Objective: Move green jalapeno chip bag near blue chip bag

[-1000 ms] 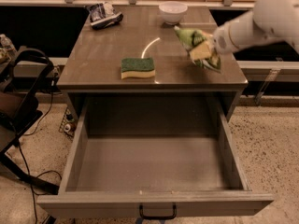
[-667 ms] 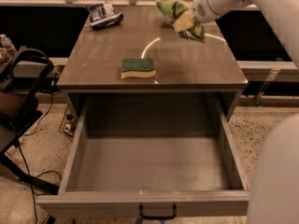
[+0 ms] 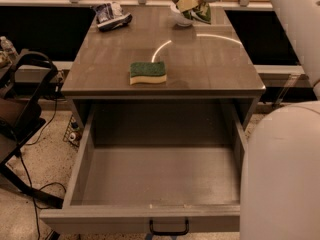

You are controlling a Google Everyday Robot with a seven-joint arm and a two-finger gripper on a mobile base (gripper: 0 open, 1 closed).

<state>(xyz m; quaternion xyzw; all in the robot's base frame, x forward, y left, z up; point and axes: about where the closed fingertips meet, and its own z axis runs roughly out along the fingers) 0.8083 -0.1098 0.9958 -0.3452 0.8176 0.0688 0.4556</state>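
My gripper is at the top of the view, above the back of the table, shut on the green jalapeno chip bag, a light green glossy bag held in the air. The bag hangs over the white bowl, which it partly hides. The blue chip bag, dark blue and black with white patches, lies on the table's back left corner, well left of the gripper.
A green-and-yellow sponge lies near the front middle of the grey table. The drawer below the table stands pulled open. My white arm fills the right side. A black chair stands at left.
My gripper has carried the green bag from the table's right side back and to the left, now over the white bowl. The arm has swung closer to the camera.
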